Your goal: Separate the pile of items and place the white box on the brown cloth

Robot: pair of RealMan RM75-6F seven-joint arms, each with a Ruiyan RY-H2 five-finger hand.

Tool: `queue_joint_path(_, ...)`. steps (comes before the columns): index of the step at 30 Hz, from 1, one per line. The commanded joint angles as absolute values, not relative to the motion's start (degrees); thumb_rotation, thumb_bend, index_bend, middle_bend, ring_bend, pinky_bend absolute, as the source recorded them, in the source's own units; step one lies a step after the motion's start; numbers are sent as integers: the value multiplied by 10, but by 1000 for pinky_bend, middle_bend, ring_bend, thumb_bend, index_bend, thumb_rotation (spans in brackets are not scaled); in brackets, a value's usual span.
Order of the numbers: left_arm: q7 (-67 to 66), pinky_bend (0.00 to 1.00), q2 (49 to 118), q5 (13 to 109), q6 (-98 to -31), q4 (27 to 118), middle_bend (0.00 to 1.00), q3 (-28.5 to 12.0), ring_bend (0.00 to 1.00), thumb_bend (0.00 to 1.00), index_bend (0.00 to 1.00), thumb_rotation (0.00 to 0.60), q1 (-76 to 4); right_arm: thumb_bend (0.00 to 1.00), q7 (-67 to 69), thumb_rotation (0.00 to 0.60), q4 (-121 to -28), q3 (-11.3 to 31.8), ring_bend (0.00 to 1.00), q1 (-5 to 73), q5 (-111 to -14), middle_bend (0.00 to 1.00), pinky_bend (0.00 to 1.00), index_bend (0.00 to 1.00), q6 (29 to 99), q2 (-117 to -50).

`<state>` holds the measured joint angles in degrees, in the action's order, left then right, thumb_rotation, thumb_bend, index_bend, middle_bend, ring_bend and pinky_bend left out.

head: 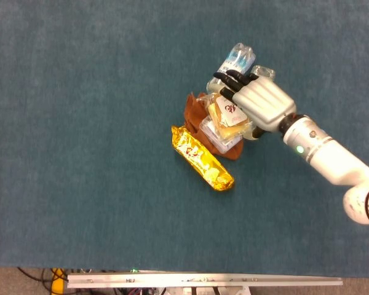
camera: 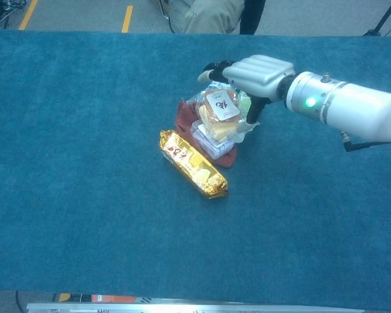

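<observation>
One right hand (head: 258,104) over one pile: bottle (head: 236,62), gold packet (head: 202,158), brown cloth (head: 193,111).

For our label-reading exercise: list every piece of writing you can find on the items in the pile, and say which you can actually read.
Sandwich pack, white label: dark mark, blurred, unreadable.
Water bottle, blue-and-white label: print too small to read.
Gold snack bar, red-and-white patch: too blurred to read.
Nothing here reads clearly.

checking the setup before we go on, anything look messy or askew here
Yes: the brown cloth is crumpled and mostly buried under stacked packets, with the sandwich pack perched tilted on top. The right hand is over the pile.
</observation>
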<state>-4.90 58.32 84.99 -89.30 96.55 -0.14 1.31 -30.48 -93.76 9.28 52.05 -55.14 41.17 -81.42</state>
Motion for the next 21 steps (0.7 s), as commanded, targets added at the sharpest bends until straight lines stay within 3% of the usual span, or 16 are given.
queue_joint_path(1, -48, 192, 584, 850, -893, 965, 283, -2, 247, 353, 288, 600, 14, 0, -320, 600, -920, 83, 27, 539, -524, 24, 225, 0, 408, -831)
queue_joint_path(7, -45, 192, 584, 848, -895, 964, 282, -2, 247, 353, 288, 600, 17, 0, -336, 600, -908, 72, 48, 559, -500, 82, 230, 6, 423, -851)
queue_joint_path(10, -42, 192, 584, 848, -895, 962, 283, -1, 247, 353, 288, 600, 19, 0, -335, 600, -904, 71, 162, 557, -507, 203, 296, 158, 446, -862)
queue_joint_path(13, -41, 192, 585, 848, -895, 960, 283, -1, 247, 354, 288, 600, 19, 0, -330, 600, -899, 69, 313, 553, -513, 326, 425, 357, 461, -868)
queue_joint_path(17, -40, 192, 587, 848, -893, 958, 282, -1, 247, 353, 288, 600, 19, 0, -329, 600, -892, 62, 403, 550, -512, 384, 561, 459, 470, -873)
queue_joint_path(21, -40, 192, 589, 848, -890, 956, 282, -1, 247, 353, 288, 600, 18, 0, -320, 600, -887, 61, 463, 547, -515, 429, 624, 517, 478, -876)
